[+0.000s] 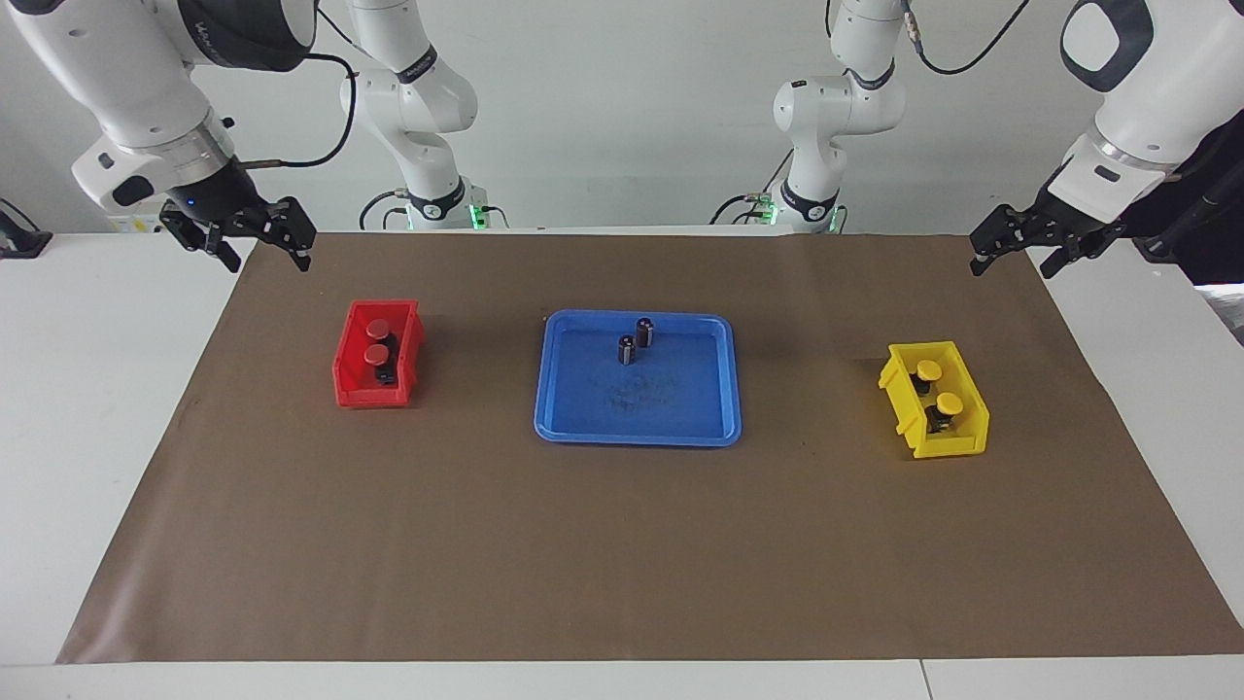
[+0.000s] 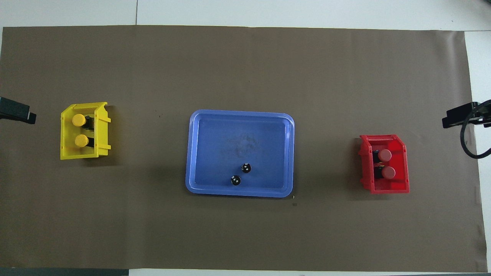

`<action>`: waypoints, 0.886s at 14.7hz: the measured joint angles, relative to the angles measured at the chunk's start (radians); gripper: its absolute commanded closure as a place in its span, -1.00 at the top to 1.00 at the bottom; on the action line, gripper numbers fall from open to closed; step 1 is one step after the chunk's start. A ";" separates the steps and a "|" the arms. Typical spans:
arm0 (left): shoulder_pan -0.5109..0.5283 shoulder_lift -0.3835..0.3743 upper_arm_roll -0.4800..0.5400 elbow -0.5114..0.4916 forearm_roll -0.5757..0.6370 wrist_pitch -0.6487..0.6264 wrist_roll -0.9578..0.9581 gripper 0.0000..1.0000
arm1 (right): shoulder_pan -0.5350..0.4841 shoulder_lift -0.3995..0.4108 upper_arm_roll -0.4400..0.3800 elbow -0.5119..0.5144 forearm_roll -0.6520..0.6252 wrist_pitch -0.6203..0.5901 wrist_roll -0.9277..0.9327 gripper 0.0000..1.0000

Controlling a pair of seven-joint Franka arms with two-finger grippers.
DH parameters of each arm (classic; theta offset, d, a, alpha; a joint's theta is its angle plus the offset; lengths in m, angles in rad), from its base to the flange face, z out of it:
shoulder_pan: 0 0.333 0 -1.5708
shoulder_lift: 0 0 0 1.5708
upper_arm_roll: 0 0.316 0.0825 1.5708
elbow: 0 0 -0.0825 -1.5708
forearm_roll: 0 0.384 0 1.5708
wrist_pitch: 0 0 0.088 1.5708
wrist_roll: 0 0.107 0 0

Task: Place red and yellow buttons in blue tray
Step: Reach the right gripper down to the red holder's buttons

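Observation:
Two red buttons (image 1: 377,328) (image 1: 375,354) sit in a red bin (image 1: 374,397) toward the right arm's end; they also show in the overhead view (image 2: 384,155) (image 2: 388,172). Two yellow buttons (image 1: 929,369) (image 1: 950,402) sit in a yellow bin (image 1: 957,445) toward the left arm's end, also seen from overhead (image 2: 78,120) (image 2: 81,140). The blue tray (image 1: 671,408) (image 2: 215,145) lies between the bins. My right gripper (image 1: 270,255) (image 2: 456,117) hangs open and empty over the mat's edge near the red bin. My left gripper (image 1: 1011,264) (image 2: 23,113) hangs open and empty near the yellow bin.
Two dark capless cylinders (image 1: 644,332) (image 1: 627,349) stand upright in the tray, near its rim on the robots' side; they also show in the overhead view (image 2: 246,168) (image 2: 235,180). A brown mat (image 1: 622,564) covers the white table.

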 measured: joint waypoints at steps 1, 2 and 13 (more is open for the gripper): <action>0.000 0.000 0.000 0.000 0.000 0.000 0.000 1.00 | 0.012 -0.005 0.001 -0.037 0.000 0.039 0.000 0.58; 0.000 0.000 0.000 0.000 0.000 0.000 0.000 1.00 | 0.024 -0.009 0.001 -0.076 0.000 0.079 0.000 0.57; 0.000 0.000 0.000 -0.002 0.008 0.006 0.000 1.00 | 0.038 0.012 0.001 -0.473 0.001 0.490 0.000 0.31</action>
